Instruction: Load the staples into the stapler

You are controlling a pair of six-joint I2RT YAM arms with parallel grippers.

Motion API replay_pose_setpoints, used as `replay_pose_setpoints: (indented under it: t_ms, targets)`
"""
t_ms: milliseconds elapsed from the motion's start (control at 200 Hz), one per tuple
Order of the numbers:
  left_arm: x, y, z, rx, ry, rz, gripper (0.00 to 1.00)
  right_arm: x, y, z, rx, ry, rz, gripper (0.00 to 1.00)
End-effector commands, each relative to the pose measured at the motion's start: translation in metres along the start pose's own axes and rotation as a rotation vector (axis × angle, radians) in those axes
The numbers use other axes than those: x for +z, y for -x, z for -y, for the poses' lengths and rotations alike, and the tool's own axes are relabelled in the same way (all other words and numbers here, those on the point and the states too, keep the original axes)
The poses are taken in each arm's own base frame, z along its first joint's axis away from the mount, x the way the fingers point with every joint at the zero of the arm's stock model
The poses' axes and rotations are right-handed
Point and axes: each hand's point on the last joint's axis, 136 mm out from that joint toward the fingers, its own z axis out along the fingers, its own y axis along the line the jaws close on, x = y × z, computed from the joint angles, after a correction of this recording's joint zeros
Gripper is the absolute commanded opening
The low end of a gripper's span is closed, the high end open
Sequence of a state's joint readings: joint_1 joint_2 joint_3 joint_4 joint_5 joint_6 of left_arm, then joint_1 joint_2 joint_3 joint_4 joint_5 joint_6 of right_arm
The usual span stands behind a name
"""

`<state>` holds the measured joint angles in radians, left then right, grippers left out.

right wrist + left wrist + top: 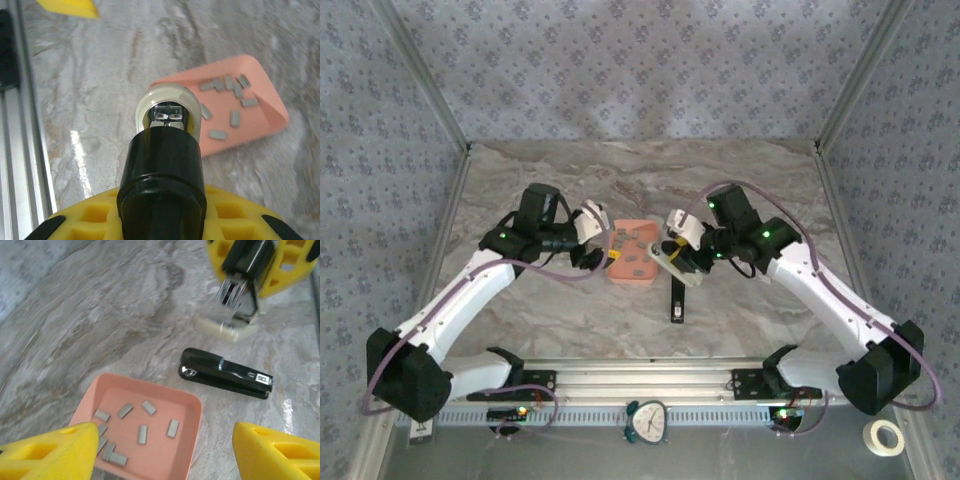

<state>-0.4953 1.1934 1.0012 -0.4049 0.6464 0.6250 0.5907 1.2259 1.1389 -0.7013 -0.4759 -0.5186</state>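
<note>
Top external cam: I see my left end effector (603,250) raised at the left side of the pink tray (638,280), in the middle of the table (570,180). My right end effector (678,255) is at the tray's right side and pinches a cream and black stapler (670,262). A black stapler (677,300) lies flat on the table just in front of that, nearer to the arm bases.

Left wrist cam: the left end effector (165,426) has its 2 yellow fingers (55,452) spread wide w/ nothing between them, over the near part of the tray (150,387). The staples (142,432) lie loose inside the tray, approx 9 little grey strips, most on the left half. The black stapler (225,374) lies past the tray, close to it but not touching. Further back the right end effector (250,265) grips the cream and black stapler (232,310), which tilts down w/ its cream end well above the table.

Right wrist cam: the right end effector (162,195) is pressed onto the cream and black stapler (162,165), which I see end-on, shiny metal at its front. Behind it on the right is the tray (265,120) w/ the staples (230,100) in it.
</note>
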Motion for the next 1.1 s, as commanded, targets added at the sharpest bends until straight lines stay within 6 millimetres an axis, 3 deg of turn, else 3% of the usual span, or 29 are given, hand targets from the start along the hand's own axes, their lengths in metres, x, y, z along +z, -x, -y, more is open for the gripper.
replay_pose_setpoints:
  t_ms: [0,235,415,895,1014,1094]
  targets:
    - [0.006,0.013,0.018,0.126,-0.095,0.038,0.72,-0.008,0.043,-0.014,-0.216,0.059,0.121,0.0]
    - [0.021,0.015,0.034,0.185,-0.177,0.042,0.73,0.001,0.057,-0.024,-0.272,0.107,0.151,0.0]
    - [0.021,0.021,0.042,0.204,-0.221,0.072,0.72,0.004,0.06,-0.024,-0.286,0.115,0.157,0.0]
    - [0.021,0.018,0.053,0.203,-0.291,0.071,0.58,0.01,0.069,-0.022,-0.307,0.126,0.178,0.0]
    - [0.021,0.016,0.053,0.202,-0.298,0.056,0.49,0.009,0.07,-0.024,-0.311,0.129,0.182,0.0]
    - [0.022,0.015,0.051,0.204,-0.292,0.042,0.35,0.008,0.069,-0.025,-0.311,0.13,0.184,0.0]
